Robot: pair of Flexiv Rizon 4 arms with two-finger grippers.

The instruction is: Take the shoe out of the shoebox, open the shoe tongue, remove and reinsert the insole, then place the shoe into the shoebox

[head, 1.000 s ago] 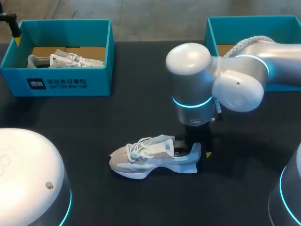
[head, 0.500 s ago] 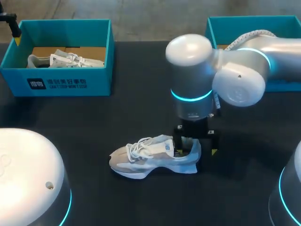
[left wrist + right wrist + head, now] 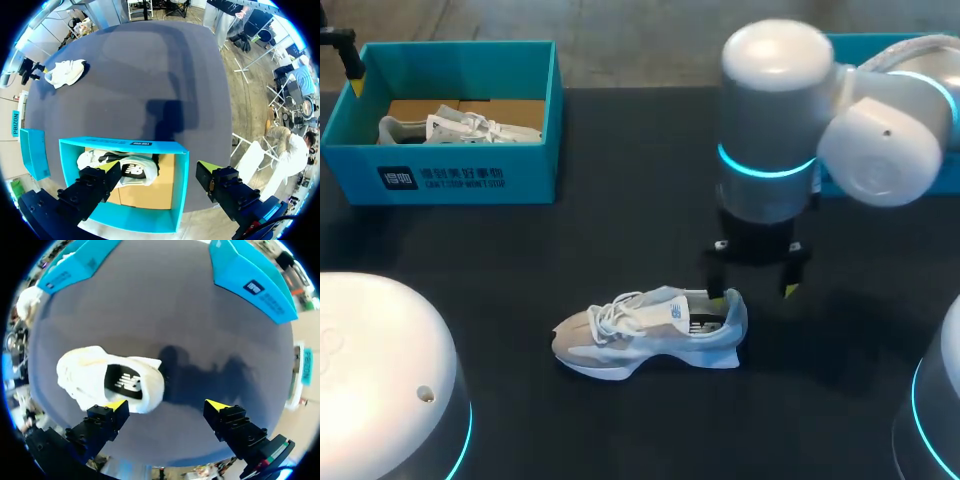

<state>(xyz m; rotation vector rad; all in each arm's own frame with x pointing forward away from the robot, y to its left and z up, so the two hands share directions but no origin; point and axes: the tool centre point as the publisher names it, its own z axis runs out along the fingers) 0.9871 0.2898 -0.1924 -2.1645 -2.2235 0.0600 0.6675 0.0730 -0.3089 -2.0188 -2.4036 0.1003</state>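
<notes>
A white sneaker lies on its sole on the black table, toe pointing left, its dark insole showing through the opening. My right gripper hangs open just above and to the right of the heel, holding nothing. In the right wrist view the shoe lies by one of that gripper's fingers, not between them. My left gripper is open above the left teal shoebox, which holds another white shoe. This shoebox stands at the back left.
A second teal shoebox stands at the back right, partly hidden by my right arm. The white bases of both arms fill the near corners. Dark table surface lies between the shoe and the boxes.
My right gripper has opened, let go of the sneaker's heel, and lifted up and to the right. The shoe stays where it was. The left arm has not moved.
</notes>
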